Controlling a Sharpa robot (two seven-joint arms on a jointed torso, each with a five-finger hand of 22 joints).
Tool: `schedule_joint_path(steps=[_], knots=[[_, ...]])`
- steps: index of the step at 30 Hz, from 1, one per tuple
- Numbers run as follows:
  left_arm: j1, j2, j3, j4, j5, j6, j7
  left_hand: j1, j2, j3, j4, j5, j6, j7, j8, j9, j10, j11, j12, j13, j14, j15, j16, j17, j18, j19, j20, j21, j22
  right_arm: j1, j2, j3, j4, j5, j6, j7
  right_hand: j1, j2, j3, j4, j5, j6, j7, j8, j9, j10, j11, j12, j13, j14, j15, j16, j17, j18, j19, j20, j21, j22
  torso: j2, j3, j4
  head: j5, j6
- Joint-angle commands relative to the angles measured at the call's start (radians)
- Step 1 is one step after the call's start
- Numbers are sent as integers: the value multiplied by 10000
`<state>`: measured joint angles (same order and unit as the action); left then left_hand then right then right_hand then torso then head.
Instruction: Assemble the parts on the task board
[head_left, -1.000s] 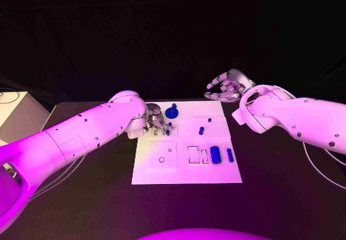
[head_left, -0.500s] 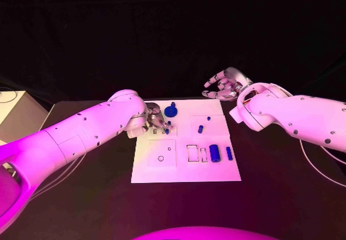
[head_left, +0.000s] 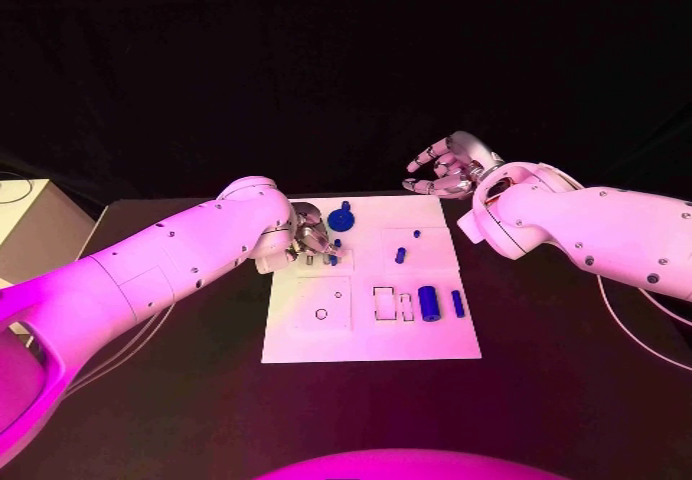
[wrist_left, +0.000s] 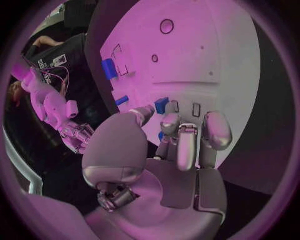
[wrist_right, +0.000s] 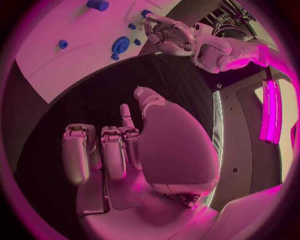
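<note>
The white task board (head_left: 372, 335) lies mid-table. My left hand (head_left: 310, 240) hangs over its far left part, and its thumb and a finger are partly open above a small blue peg (wrist_left: 162, 105) beside two slots. A round blue part (head_left: 342, 219) sits right behind that hand. Two small blue pieces (head_left: 400, 256) stand in the far right field. A thick blue cylinder (head_left: 428, 303) and a thin one (head_left: 459, 304) lie in the near right field. My right hand (head_left: 450, 168) floats past the far right corner, fingers apart, holding nothing.
A pale box (head_left: 36, 235) stands at the table's left edge. Bare black table (head_left: 562, 380) surrounds the board. Seen from the right wrist, the board (wrist_right: 62, 65) lies beyond the right hand (wrist_right: 125, 150), with the left hand (wrist_right: 169, 32) at its edge.
The whole picture has shifted slightly, so the camera moved. The right hand has drifted a little towards the board's far corner. The left hand stays over the same spot.
</note>
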<state>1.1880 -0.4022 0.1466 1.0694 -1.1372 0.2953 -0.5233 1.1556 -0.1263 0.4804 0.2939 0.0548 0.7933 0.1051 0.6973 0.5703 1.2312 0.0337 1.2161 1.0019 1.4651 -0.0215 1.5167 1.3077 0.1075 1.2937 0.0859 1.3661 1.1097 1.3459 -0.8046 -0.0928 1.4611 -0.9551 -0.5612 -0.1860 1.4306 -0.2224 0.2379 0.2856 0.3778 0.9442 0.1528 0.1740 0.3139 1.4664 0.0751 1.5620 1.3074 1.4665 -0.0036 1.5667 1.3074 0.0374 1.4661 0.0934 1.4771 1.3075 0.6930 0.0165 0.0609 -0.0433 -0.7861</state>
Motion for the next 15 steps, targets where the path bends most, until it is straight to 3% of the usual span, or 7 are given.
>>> schedule_joint_path(steps=[1,15], knots=[[8,47,-2,-42,173,118,35,99,-25,61,-15,-34,-76,-23,63,16,1,-48,48,18,644,-87,65,1623,-115,39,-61,47,9,-8,12,6,-3,-114,142,29,51,8,52,-28,36,-30,48,37,13,918,-14,-29,2528,1033,5,27,2596,-88,640,24,-36,1608,4,6,5,-3,-30],[7,96,-34,-192,271,219,41,85,-56,133,-8,-36,-48,-31,104,72,37,-53,82,59,663,-91,88,1668,-119,46,-61,57,25,-29,35,6,-20,-115,155,37,45,8,72,-27,63,-35,49,41,14,920,-13,-27,2529,1030,6,22,2580,-86,636,25,-45,1600,-14,11,22,-11,-158]])
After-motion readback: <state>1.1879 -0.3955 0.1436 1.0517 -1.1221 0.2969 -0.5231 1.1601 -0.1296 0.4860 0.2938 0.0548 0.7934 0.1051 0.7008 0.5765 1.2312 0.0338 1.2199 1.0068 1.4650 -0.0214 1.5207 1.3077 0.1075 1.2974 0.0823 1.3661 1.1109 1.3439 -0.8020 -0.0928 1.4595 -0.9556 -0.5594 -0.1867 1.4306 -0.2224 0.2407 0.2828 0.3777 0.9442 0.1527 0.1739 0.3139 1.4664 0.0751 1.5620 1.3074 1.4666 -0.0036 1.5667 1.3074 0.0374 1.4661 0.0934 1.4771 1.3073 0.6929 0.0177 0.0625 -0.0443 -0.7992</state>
